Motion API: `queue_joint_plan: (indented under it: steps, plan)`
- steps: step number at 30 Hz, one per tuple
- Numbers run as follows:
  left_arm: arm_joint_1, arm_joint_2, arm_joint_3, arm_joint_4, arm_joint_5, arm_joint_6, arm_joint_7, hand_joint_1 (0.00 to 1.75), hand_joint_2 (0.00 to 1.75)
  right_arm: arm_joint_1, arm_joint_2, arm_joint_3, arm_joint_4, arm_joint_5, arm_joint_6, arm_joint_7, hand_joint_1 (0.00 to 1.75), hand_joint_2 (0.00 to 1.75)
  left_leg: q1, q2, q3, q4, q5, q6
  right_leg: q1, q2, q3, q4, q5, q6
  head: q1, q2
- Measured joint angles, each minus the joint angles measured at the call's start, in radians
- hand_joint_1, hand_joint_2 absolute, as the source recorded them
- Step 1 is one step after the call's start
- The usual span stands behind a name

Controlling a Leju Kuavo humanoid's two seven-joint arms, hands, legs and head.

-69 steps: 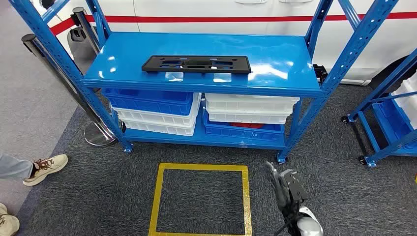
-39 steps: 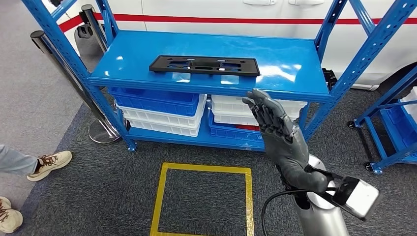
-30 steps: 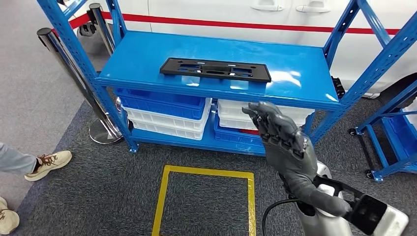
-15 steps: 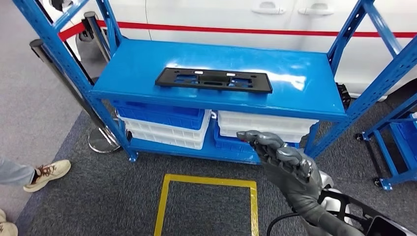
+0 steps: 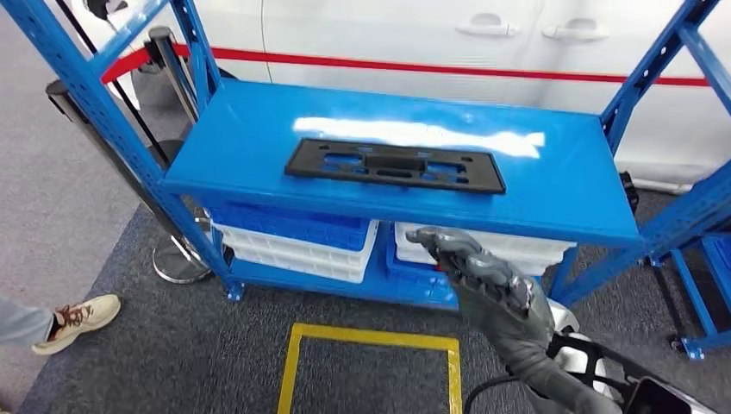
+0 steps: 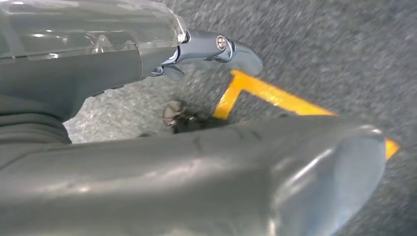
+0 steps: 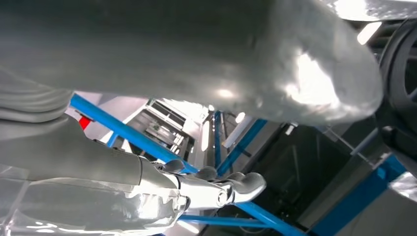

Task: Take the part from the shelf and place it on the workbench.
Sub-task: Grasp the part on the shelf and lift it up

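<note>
A flat black part (image 5: 395, 166) with several cut-outs lies on the top board of the blue shelf (image 5: 241, 147), near its front edge. My right hand (image 5: 483, 280) is raised in front of the shelf, below the board's front edge and a little to the right of the part. Its fingers (image 7: 231, 187) reach forward with nothing in them, and it touches nothing. My left hand (image 6: 147, 147) hangs over the grey carpet beside a yellow tape line (image 6: 275, 96), its fingers (image 6: 216, 46) stretched out and holding nothing.
White and blue bins (image 5: 302, 246) are stacked on the lower shelf. A steel stanchion (image 5: 172, 259) stands at the left and a white car (image 5: 431, 34) behind. A yellow tape square (image 5: 371, 341) marks the carpet. A person's shoe (image 5: 73, 319) is at the left, and another blue rack (image 5: 702, 293) at the right.
The camera has moved closer to the shelf. My right hand rose from near the floor to just below the shelf's front edge. The part lies as before.
</note>
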Motion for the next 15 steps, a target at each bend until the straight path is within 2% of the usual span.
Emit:
queue_joint_plan:
  steps: [1,3,4,5,6,7,8,9,10,11,13,14,15]
  plan:
    - [-0.001,0.0,0.0,0.0,0.0,0.0,0.0,0.0,0.0,0.001,0.0,0.0,0.002,0.0,0.0,0.0,0.0,0.0,0.0,-0.001,0.012,-0.004,-0.008,0.004,-0.001,0.0,-0.042,0.058,-0.005,0.002,0.0,0.0]
    - [-0.003,0.001,0.0,0.0,-0.001,0.0,0.0,0.0,0.0,0.004,0.0,0.0,0.006,0.0,-0.001,0.0,0.0,0.0,-0.001,-0.004,0.036,-0.007,-0.029,0.009,0.0,0.0,-0.138,0.159,-0.049,0.004,0.0,0.0]
    - [-0.003,0.002,0.0,0.0,-0.001,0.0,0.0,0.0,0.0,0.005,0.0,0.0,0.009,-0.001,-0.001,0.0,0.0,0.0,-0.002,-0.006,0.051,-0.007,-0.041,0.009,0.0,0.0,-0.175,0.181,-0.073,0.004,0.0,0.0]
    - [-0.002,0.001,0.0,0.0,-0.004,0.0,0.0,0.0,0.0,0.006,0.0,0.0,0.011,-0.003,-0.001,0.0,0.0,0.0,-0.003,-0.008,0.069,-0.007,-0.055,0.009,0.002,0.0,-0.201,0.177,-0.082,0.002,0.001,0.0]
    - [-0.002,0.001,0.0,0.0,-0.007,0.0,0.0,0.0,0.0,0.008,0.0,0.0,0.015,-0.006,-0.001,0.0,0.0,0.0,-0.003,-0.009,0.089,-0.007,-0.07,0.008,0.005,0.0,-0.214,0.147,-0.068,-0.003,0.001,0.0]
    - [-0.001,0.0,0.0,0.0,-0.01,0.0,0.0,0.0,0.0,0.009,0.0,-0.001,0.019,-0.009,-0.001,0.0,0.0,0.0,-0.003,-0.009,0.109,-0.008,-0.085,0.007,0.01,-0.003,-0.218,0.096,-0.025,-0.01,0.001,0.0]
    - [0.0,-0.002,0.0,0.001,-0.014,0.0,0.0,0.0,0.0,0.012,0.0,-0.002,0.024,-0.013,-0.001,0.0,0.0,0.0,-0.004,-0.008,0.129,-0.008,-0.101,0.005,0.019,-0.014,-0.218,0.033,0.046,-0.021,0.001,0.0]
    - [0.001,-0.005,0.0,0.002,-0.017,0.0,-0.001,0.0,0.0,0.014,0.0,-0.003,0.03,-0.015,0.0,0.0,0.0,0.0,-0.006,-0.007,0.144,-0.009,-0.115,0.002,0.027,-0.024,-0.218,-0.016,0.106,-0.03,0.001,0.0]
    - [0.001,-0.006,-0.001,0.003,-0.02,0.0,-0.001,0.0,0.0,0.016,-0.001,-0.004,0.037,-0.018,0.001,0.0,0.0,0.0,-0.009,-0.004,0.156,-0.013,-0.129,-0.002,0.034,-0.031,-0.217,-0.05,0.153,-0.037,0.002,0.0]
    - [0.002,-0.007,-0.001,0.004,-0.022,0.0,-0.002,0.0,0.0,0.018,0.0,-0.004,0.042,-0.02,0.002,0.0,0.0,0.0,-0.011,0.0,0.168,-0.015,-0.136,-0.008,0.037,-0.032,-0.215,-0.067,0.175,-0.043,0.002,0.0]
    - [0.001,-0.007,-0.001,0.005,-0.025,0.001,-0.004,0.0,0.0,0.019,0.001,-0.004,0.048,-0.024,0.006,0.0,0.0,0.0,-0.014,0.01,0.182,-0.008,-0.135,-0.019,0.031,-0.015,-0.195,-0.075,0.164,-0.05,0.002,0.0]
    - [0.0,-0.006,-0.001,0.005,-0.025,0.001,-0.004,0.0,0.0,0.019,0.002,-0.005,0.05,-0.026,0.009,-0.001,0.0,0.0,-0.013,0.012,0.177,0.02,-0.125,-0.024,0.028,-0.007,-0.181,-0.082,0.156,-0.055,0.002,0.0]
    - [-0.003,-0.006,-0.001,0.005,-0.026,0.0,-0.005,0.0,0.0,0.018,0.003,-0.005,0.053,-0.029,0.013,-0.001,0.0,0.0,-0.012,0.012,0.155,0.063,-0.118,-0.028,0.026,-0.001,-0.165,-0.088,0.149,-0.059,0.002,0.0]
